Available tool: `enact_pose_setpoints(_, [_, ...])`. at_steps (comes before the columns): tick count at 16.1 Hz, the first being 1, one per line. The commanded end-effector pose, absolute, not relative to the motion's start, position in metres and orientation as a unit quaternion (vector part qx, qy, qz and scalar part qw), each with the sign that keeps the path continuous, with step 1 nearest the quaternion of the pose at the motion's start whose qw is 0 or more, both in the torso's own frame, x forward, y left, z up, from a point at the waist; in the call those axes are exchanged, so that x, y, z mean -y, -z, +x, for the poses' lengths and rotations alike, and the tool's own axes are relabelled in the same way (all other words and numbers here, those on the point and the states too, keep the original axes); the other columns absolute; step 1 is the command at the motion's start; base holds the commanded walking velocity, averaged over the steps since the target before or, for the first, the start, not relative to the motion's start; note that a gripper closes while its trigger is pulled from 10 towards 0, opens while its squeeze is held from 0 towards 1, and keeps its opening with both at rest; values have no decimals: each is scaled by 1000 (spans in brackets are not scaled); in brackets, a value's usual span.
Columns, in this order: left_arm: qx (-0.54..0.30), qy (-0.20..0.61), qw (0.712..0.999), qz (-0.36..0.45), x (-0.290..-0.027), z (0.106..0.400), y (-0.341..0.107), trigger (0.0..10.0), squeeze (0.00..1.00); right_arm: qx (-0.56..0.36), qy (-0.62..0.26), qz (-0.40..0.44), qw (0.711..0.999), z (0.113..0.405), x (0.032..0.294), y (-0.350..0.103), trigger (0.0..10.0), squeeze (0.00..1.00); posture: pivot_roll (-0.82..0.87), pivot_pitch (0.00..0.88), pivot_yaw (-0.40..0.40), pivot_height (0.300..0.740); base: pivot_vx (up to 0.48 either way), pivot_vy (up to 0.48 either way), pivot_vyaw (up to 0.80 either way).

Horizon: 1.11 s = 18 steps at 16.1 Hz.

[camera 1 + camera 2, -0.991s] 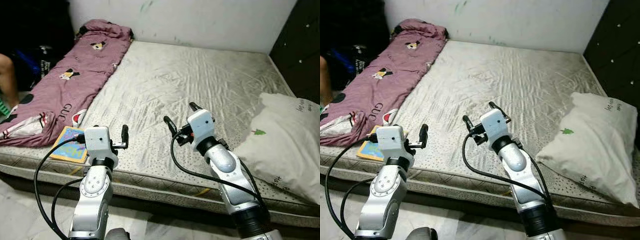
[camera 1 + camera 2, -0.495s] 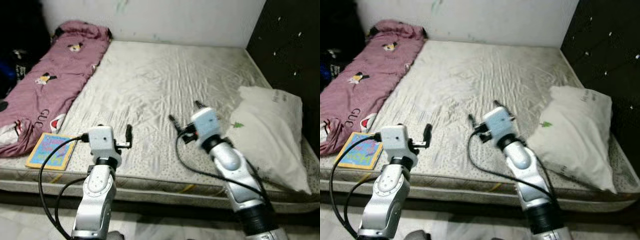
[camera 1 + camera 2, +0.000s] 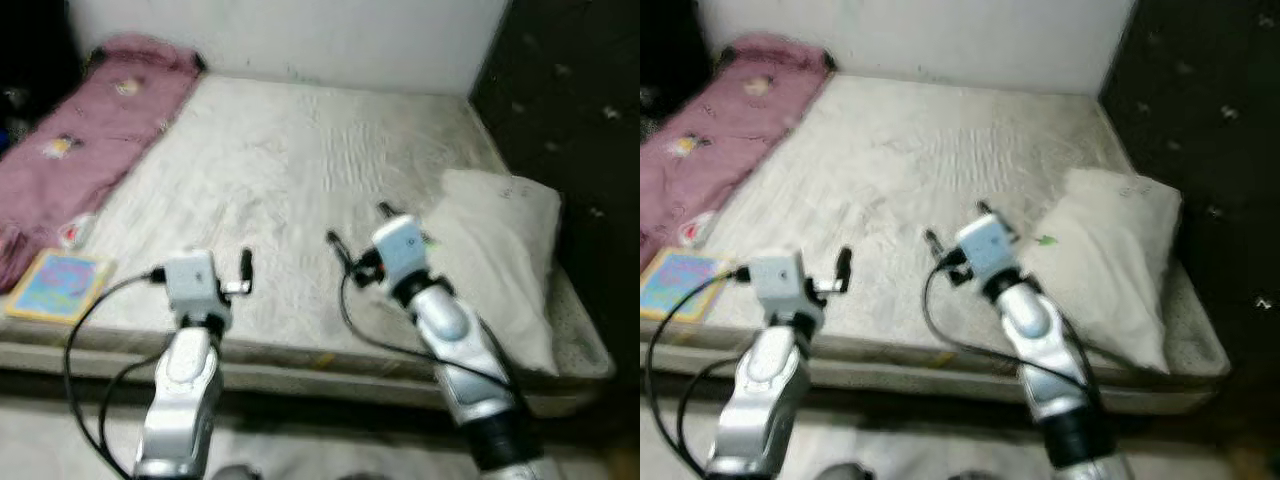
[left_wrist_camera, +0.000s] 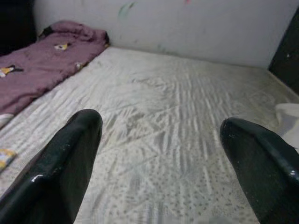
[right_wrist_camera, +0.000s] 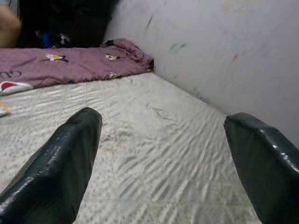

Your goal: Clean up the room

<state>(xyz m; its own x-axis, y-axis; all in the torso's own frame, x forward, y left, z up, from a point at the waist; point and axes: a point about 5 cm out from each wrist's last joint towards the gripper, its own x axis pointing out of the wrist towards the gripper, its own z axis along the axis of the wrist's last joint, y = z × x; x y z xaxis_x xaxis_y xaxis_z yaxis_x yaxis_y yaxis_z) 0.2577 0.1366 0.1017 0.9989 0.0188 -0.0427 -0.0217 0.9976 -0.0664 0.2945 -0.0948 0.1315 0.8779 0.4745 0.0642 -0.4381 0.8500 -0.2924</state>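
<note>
Both claws hang spread wide and empty over the near edge of the mattress (image 3: 300,170), the left claw (image 3: 200,272) and right claw (image 3: 356,227) touching nothing. Likeliest things to tidy are the white pillow (image 3: 495,255) slumped at the mattress's right edge, the maroon blanket (image 3: 85,135) along its left side, and a thin picture book (image 3: 57,286) at the near left corner. I judge pillow and blanket light and floppy, best pinched at a corner or bunched fold; the book looks stiff and flat, best nipped at its edge.
</note>
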Motion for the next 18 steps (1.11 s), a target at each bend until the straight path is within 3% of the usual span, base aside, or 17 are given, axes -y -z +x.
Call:
enact_pose_setpoints(1, [-15, 0, 999, -40, -130, 258, -105, 10000, 0, 70, -231, -146, 959, 296, 101, -134, 10000, 0, 45, 0, -49, 740, 0, -352, 0])
enact_pose_setpoints(8, [0, 23, 998, -51, -129, 255, -107, 10000, 0, 70, -234, -149, 958, 295, 101, -132, 10000, 0, 43, 0, -52, 740, 0, -50, 0])
enact_pose_setpoints(18, [8, 30, 998, -49, -128, 255, -109, 10000, 0, 72, -237, -153, 957, 295, 101, -132, 10000, 0, 41, 0, -53, 740, 361, 0, 0])
